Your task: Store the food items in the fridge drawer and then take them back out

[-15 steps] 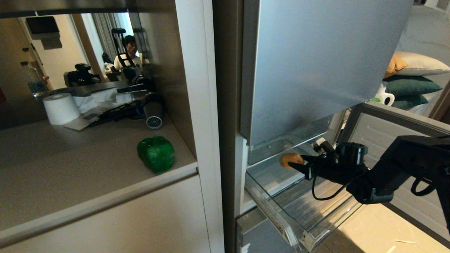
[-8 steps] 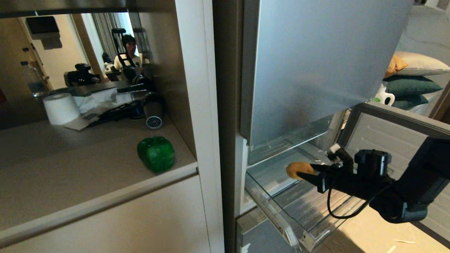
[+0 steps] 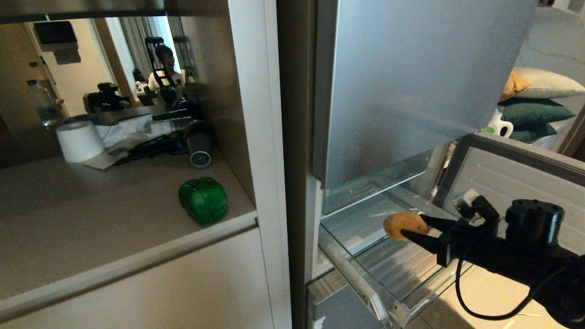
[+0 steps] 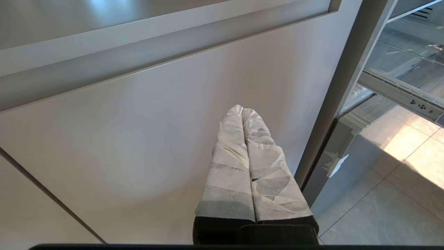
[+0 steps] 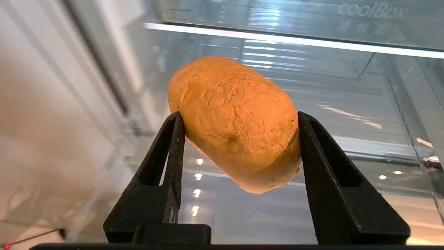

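right gripper [image 3: 413, 227] | fingers clamping the potato [image 3: 403, 224], carrying it up out of the open fridge drawer [image 3: 365, 285] | bell pepper [image 3: 203, 199] sitting on the surface left of the drawer | left gripper [image 4: 241, 111] fingers pressed together, idle.

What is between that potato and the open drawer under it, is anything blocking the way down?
Nothing visible. The right tool grips the potato above the open drawer, whose clear floor looks bare below it. The fridge door stands higher up, out of the way. The pepper sits off on the counter.
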Robot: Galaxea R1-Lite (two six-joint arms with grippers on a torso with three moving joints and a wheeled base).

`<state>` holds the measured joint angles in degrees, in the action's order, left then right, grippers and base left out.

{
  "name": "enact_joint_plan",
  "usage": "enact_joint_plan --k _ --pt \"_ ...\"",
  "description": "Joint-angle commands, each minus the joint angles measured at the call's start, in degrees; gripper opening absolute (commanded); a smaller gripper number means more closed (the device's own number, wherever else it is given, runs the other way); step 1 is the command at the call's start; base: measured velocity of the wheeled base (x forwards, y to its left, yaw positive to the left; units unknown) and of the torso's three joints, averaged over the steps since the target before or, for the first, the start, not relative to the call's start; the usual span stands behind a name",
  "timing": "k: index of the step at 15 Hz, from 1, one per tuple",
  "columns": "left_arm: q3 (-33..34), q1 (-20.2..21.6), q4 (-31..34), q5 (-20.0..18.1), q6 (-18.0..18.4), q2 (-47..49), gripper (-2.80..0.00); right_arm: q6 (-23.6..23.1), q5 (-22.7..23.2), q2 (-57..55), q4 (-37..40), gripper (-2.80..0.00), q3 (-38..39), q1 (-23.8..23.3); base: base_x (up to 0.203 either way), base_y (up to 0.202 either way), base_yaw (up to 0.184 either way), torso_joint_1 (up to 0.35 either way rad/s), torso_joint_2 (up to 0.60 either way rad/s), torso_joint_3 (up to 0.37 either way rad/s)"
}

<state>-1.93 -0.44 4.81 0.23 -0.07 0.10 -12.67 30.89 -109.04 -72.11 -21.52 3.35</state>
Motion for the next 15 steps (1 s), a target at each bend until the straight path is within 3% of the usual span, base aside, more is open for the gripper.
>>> enact_joint_plan --k 1,4,9,12,15 --pt "0.0 0.0 0.0 0.0 0.0 0.0 -2.8 -0.1 0.2 5.0 -0.4 -2.8 3.4 1.2 0.0 0.0 0.0 0.0 0.0 0.0" --pt "0.0 0.0 0.0 0.0 0.0 0.0 -2.8 0.1 0.2 9.1 -0.5 -2.8 7.5 4.9 0.0 0.0 0.0 0.0 0.0 0.0" --pt "0.0 0.0 0.0 0.0 0.0 0.0 -2.8 0.7 -1.4 11.0 -0.4 -2.8 9.3 16.0 0.0 0.0 0.0 0.0 0.0 0.0" --pt "0.0 0.0 0.0 0.0 0.0 0.0 -2.8 0.7 -6.7 8.7 -0.3 -2.8 5.7 25.3 0.0 0.0 0.0 0.0 0.0 0.0" --pt "0.0 0.0 0.0 0.0 0.0 0.0 -2.8 0.6 -11.7 4.1 1.1 -2.8 -1.9 31.1 0.0 0.0 0.0 0.0 0.0 0.0"
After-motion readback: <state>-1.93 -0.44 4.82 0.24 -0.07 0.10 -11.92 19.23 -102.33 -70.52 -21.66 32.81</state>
